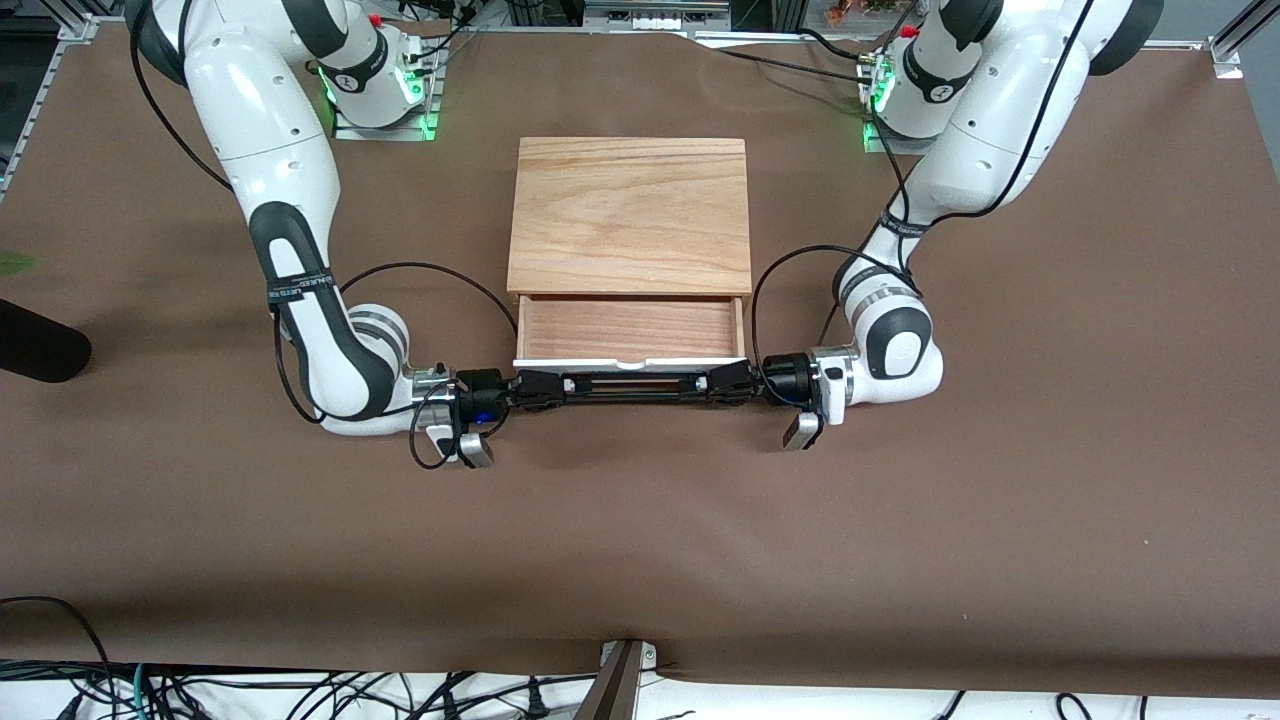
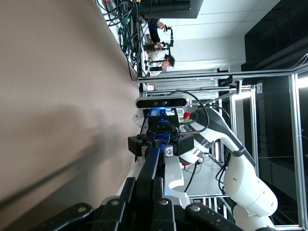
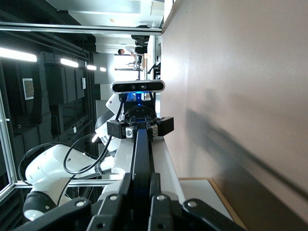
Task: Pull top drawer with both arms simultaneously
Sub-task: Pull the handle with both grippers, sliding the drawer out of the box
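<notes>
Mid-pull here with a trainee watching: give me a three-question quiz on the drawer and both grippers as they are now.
1. True or false: the top drawer stands partly open, its reddish-brown inside showing.
2. What do the left gripper and the right gripper hold?
A. the oak-grain cabinet's top
B. the black bar handle, one at each end
C. nothing
3. Fill in: the handle lies ____ the front camera than the cabinet.

Key: 1 true; 2 B, both shut on the handle; 3 nearer to.
</notes>
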Robot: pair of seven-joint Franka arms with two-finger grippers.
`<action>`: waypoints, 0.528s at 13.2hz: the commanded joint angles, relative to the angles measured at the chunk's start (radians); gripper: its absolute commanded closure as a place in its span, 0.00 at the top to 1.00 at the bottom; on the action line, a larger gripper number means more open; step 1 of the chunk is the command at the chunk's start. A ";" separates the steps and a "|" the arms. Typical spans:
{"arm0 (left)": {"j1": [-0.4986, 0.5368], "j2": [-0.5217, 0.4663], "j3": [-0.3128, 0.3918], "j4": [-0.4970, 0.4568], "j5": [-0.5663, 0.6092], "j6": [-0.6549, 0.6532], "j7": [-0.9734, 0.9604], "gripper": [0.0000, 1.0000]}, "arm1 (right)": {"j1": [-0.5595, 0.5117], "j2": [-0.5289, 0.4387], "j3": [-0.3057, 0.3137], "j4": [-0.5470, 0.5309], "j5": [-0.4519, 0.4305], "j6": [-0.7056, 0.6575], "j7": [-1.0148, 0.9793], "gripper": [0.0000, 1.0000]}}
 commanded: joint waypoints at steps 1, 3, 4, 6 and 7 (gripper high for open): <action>0.023 0.014 0.047 -0.007 0.058 -0.018 -0.003 0.00 | -0.084 0.010 -0.008 0.048 0.027 0.001 0.059 0.00; 0.023 0.022 0.048 0.008 0.056 -0.020 -0.003 0.00 | -0.084 0.019 -0.008 0.055 0.025 0.001 0.059 0.00; 0.023 0.023 0.048 0.009 0.056 -0.020 -0.003 0.00 | -0.084 0.020 -0.008 0.055 0.027 0.001 0.058 0.00; 0.025 0.026 0.050 0.011 0.058 -0.023 -0.011 0.00 | -0.084 0.020 -0.008 0.055 0.025 0.001 0.058 0.00; 0.025 0.026 0.051 0.012 0.058 -0.023 -0.017 0.00 | -0.084 0.020 -0.008 0.055 0.025 -0.001 0.056 0.00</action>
